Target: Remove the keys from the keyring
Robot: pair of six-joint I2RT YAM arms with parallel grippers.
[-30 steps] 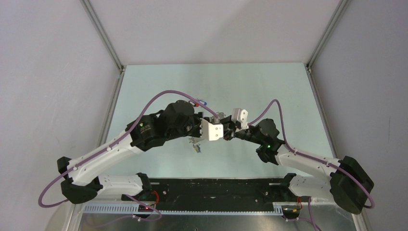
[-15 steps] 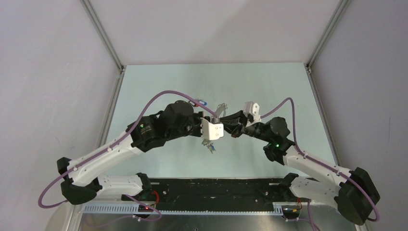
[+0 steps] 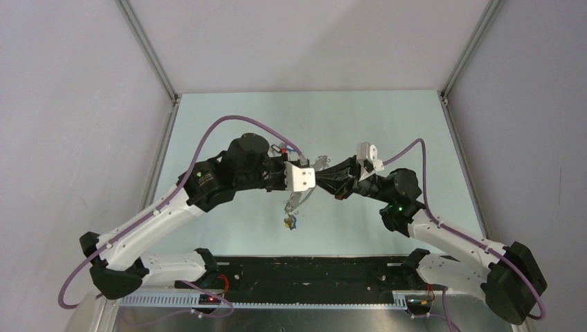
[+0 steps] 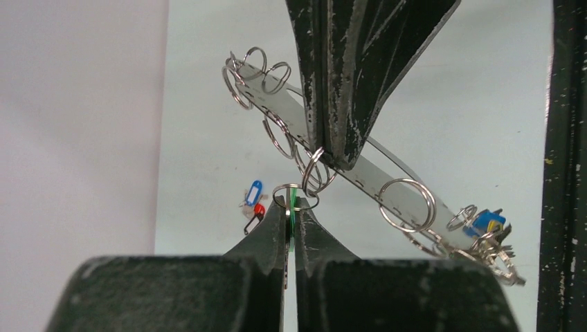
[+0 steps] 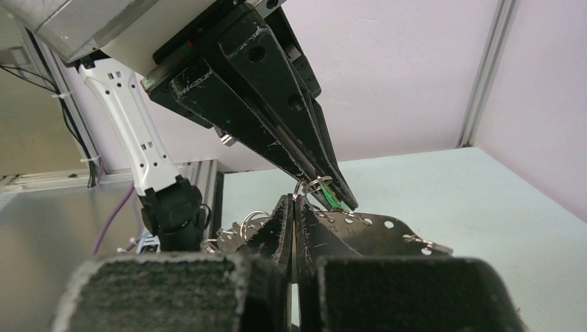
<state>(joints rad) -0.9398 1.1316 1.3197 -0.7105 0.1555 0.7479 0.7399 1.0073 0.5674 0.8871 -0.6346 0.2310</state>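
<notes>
Pale green counter (image 3: 387, 124), white walls | left fingers (image 4: 273, 228) pressed together, small ring (image 4: 296, 185) pinched at tips | right fingers (image 4: 346, 104) clamped on keyring (image 4: 377, 181) just above | keys (image 4: 486, 223) hung on hoop, right of left fingers.

A: Work surface?
B: Pale green matte tabletop (image 3: 228, 117), enclosed left, back and right by plain grey walls (image 3: 69, 104).
A: Framing?
B: Silver aluminium posts at the far corners, left (image 3: 149, 52) and right (image 3: 469, 48). A black strip (image 3: 311, 270) runs along the near edge, with a white slotted cable duct (image 3: 297, 299) just beside it.
</notes>
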